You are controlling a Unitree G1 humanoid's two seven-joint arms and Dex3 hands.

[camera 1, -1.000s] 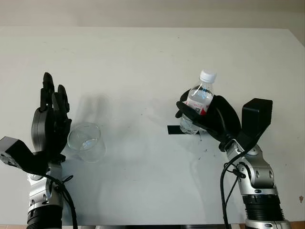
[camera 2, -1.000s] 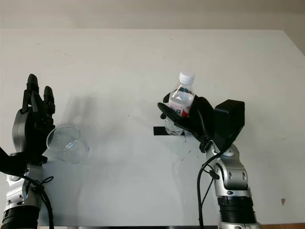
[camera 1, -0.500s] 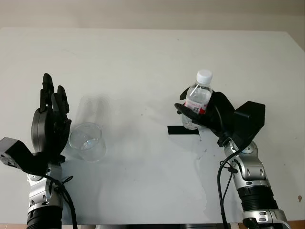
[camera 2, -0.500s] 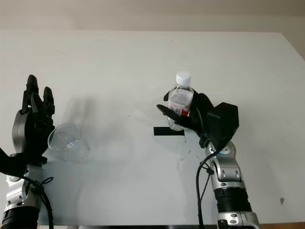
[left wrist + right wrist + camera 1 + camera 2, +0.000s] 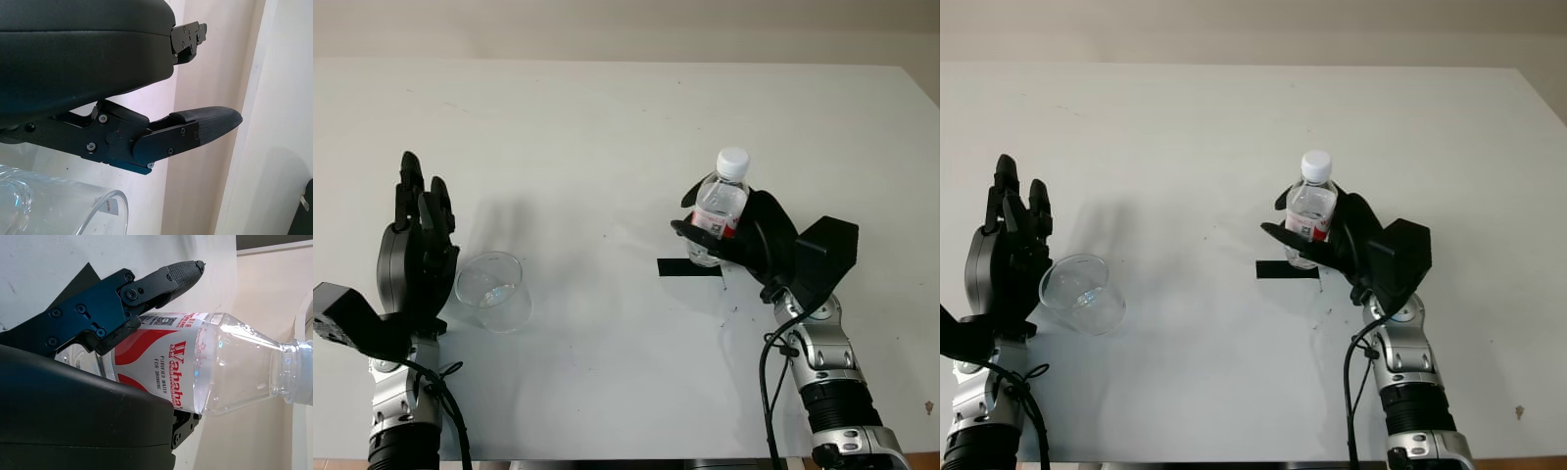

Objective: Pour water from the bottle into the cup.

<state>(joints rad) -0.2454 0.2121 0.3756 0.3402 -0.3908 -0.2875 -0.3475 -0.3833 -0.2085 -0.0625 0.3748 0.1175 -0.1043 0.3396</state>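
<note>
On the wide white desk (image 5: 626, 108), a short strip of black tape (image 5: 674, 267) lies right of centre, and the task's things stand well apart, one on each side. At the right, the right hand (image 5: 744, 240) has its black fingers (image 5: 146, 286) clamped around the labelled middle of the small clear plastic water bottle with a red-and-white label and white cap (image 5: 1309, 211). The bottle stands nearly upright just above the tape, its cap still on. It looks thin-walled and light, so it is likely to dent under a hard squeeze and slip on its smooth label; the grip across the waist, below the shoulder, seems the soundest place, and the cap will need to come off before any water flows. At the near left, the clear, wide-mouthed plastic cup (image 5: 491, 290) stands upright just beside the left hand (image 5: 416, 250), which is open beside it, holding nothing. The cup looks light and easy to tip; steadying its wall would be wise.
</note>
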